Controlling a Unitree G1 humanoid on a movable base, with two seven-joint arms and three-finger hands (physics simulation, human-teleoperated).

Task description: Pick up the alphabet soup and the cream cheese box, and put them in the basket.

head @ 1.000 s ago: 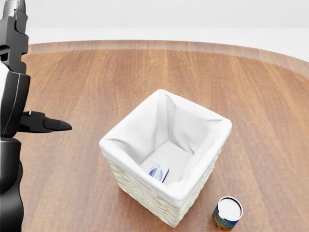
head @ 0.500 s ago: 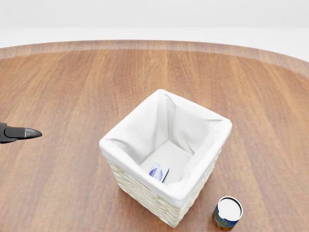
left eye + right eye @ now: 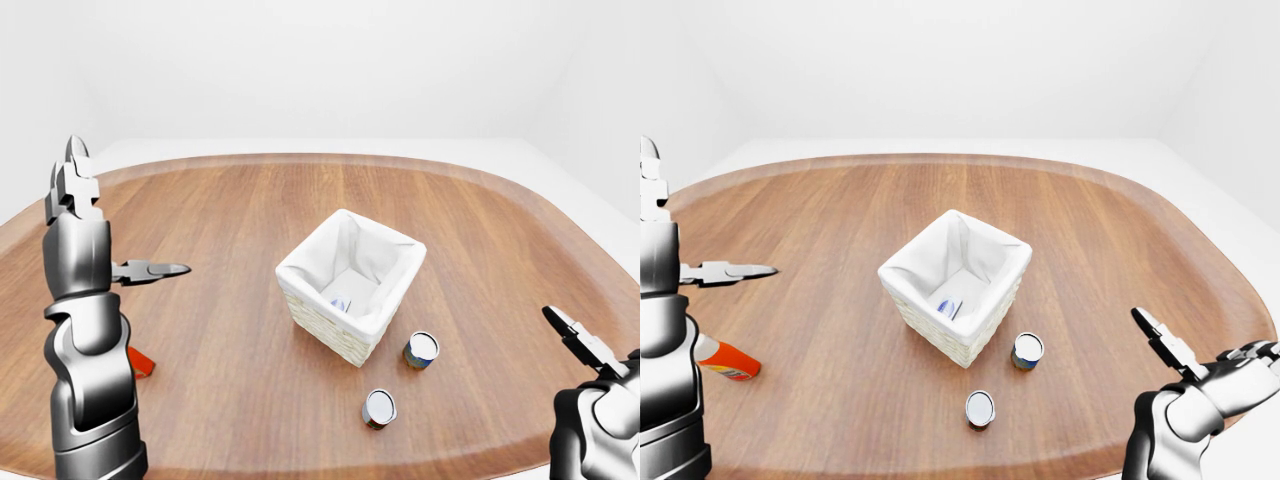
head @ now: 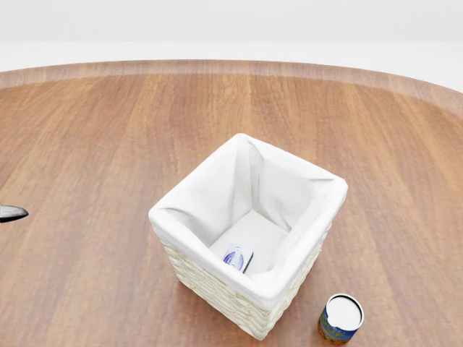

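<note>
Your cream cheese box (image 4: 238, 257) already lies inside the basket (image 4: 217, 278), on the white lining at the bottom, leaning against the lower wall in the head view. It sits where it did a second ago.

Two cans stand upright on the table (image 3: 220, 220) outside the basket. The can with the blue label (image 3: 421, 349) stands just beside the basket's lower-right corner in the left-eye view, near it but not touching. The second can (image 3: 379, 408) stands farther down, toward the bottom edge of the table, apart from the first. Their labels are too small to read, so you cannot tell which one is the alphabet soup. Neither can has moved.

What has changed is your left hand (image 3: 150, 270). A second ago its dark forearm filled the left edge of the head view; half a second ago only a finger reached in; now just a fingertip (image 4: 13, 212) shows at that edge. In the eye views it hangs well left of the basket, above the table, fingers stretched out and holding nothing.

Your right hand (image 3: 1210, 375) sits at the lower right of the right-eye view, over the table near its right rim, well apart from both cans, fingers spread and empty.

An orange bottle (image 3: 728, 358) lies on its side at the table's left, near your left arm. The camera has not shifted.
</note>
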